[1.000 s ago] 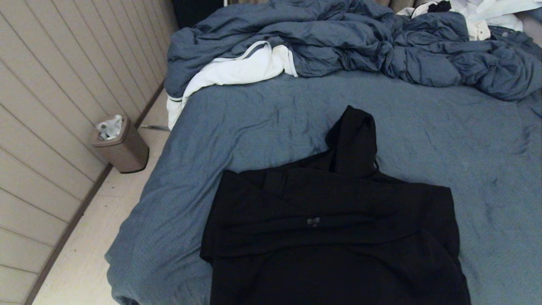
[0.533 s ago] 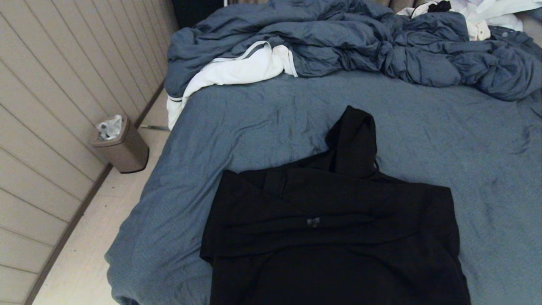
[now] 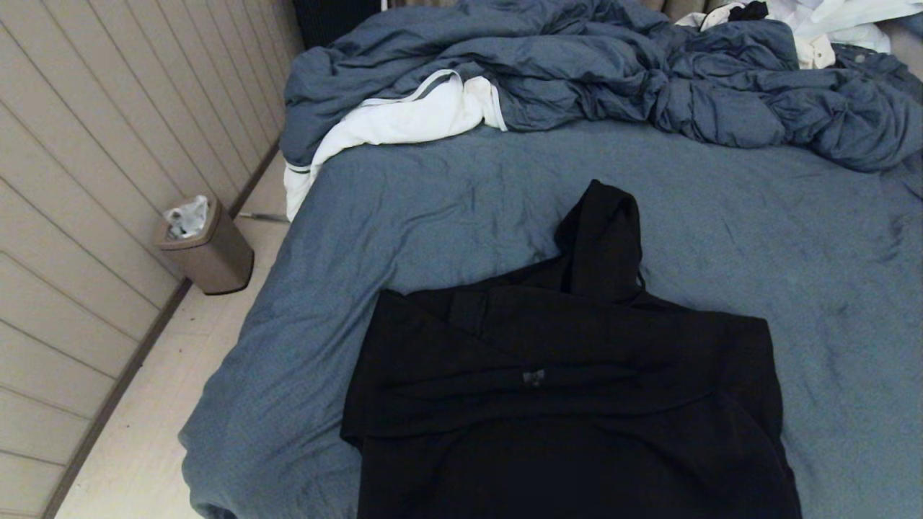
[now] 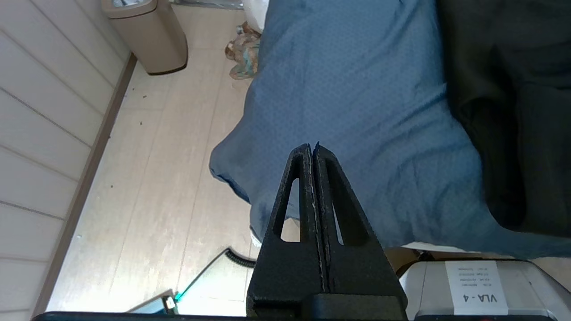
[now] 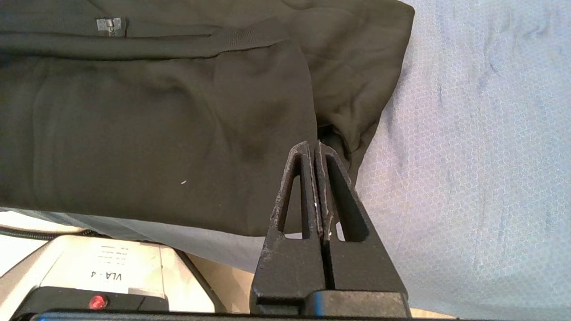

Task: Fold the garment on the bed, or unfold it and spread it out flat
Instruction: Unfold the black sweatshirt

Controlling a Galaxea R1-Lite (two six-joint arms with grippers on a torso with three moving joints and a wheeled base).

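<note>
The garment (image 3: 570,382), a black hoodie, lies on the near part of the bed (image 3: 447,209), sleeves folded across its body and hood pointing toward the far side. It also shows in the right wrist view (image 5: 156,120) and the left wrist view (image 4: 513,89). Neither arm appears in the head view. My left gripper (image 4: 312,147) is shut and empty, hanging above the bed's near left corner, apart from the hoodie. Near the hoodie's near right corner, my right gripper (image 5: 312,145) is shut with nothing in it, above the fabric's edge.
A rumpled blue-grey duvet (image 3: 591,72) and a white cloth with grey trim (image 3: 404,119) lie at the far end. A brown bin (image 3: 205,249) stands on the floor by the panelled wall at left. The robot's base (image 4: 473,285) is just below the bed's near edge.
</note>
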